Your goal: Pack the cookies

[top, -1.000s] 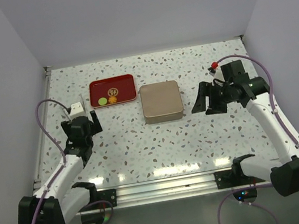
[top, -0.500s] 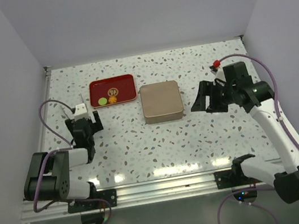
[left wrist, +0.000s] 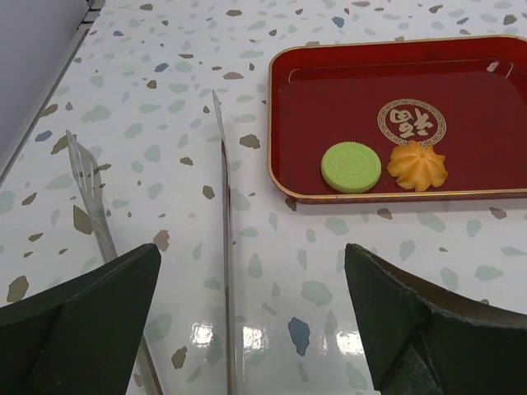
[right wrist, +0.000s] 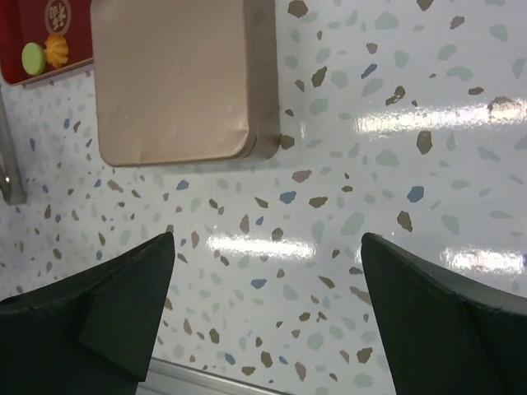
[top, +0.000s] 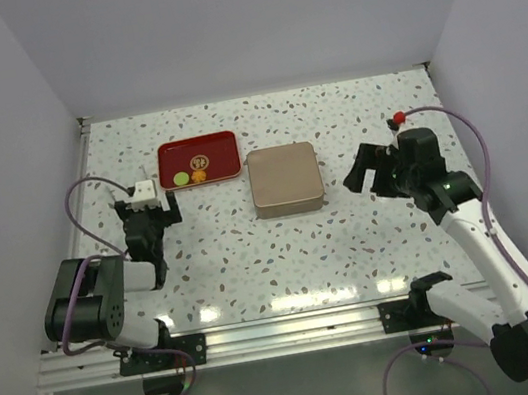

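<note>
Two cookies are left: a green cookie and an orange cookie, side by side along the near edge of the red tray. The tray sits toward the far left of the bench. The tan box just right of it looks closed. Both grippers are empty, jaws spread wide. The left gripper stands over the metal tongs beside the tray's left edge, and the right gripper hangs off the box's right side. I'd say the box wants opening first, with the right jaws set square across the lid, not on a corner.
</note>
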`<act>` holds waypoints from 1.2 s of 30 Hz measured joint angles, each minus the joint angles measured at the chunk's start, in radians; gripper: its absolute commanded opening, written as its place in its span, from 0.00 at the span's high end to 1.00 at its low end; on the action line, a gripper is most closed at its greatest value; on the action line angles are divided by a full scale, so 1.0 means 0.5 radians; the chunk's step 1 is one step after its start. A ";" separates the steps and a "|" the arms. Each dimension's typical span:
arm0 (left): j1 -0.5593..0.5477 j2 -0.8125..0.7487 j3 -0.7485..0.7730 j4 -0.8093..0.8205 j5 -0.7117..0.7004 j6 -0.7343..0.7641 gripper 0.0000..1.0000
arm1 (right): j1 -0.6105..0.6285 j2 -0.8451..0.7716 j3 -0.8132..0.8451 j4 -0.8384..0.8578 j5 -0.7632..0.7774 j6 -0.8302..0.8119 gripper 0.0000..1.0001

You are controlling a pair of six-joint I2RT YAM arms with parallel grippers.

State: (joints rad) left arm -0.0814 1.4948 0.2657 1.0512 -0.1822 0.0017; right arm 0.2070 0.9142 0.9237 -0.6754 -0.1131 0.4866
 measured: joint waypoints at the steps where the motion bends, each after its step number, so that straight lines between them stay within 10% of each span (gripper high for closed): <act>1: 0.002 0.000 -0.015 0.028 0.003 0.002 0.00 | -0.001 0.033 -0.023 0.037 0.014 -0.005 0.01; 15: 0.002 0.036 -0.201 0.387 0.008 0.035 0.00 | 0.001 0.684 -0.146 0.686 0.054 -0.364 0.01; 36: 0.002 0.036 -0.201 0.426 0.011 0.037 0.00 | -0.014 1.257 -1.270 3.227 0.773 -1.004 0.01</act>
State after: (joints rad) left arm -0.0807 1.5127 0.1654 1.2640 -0.1768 0.0200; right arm 0.2001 1.5425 0.2886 0.9379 0.2733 -0.0154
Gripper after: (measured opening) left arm 0.997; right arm 0.986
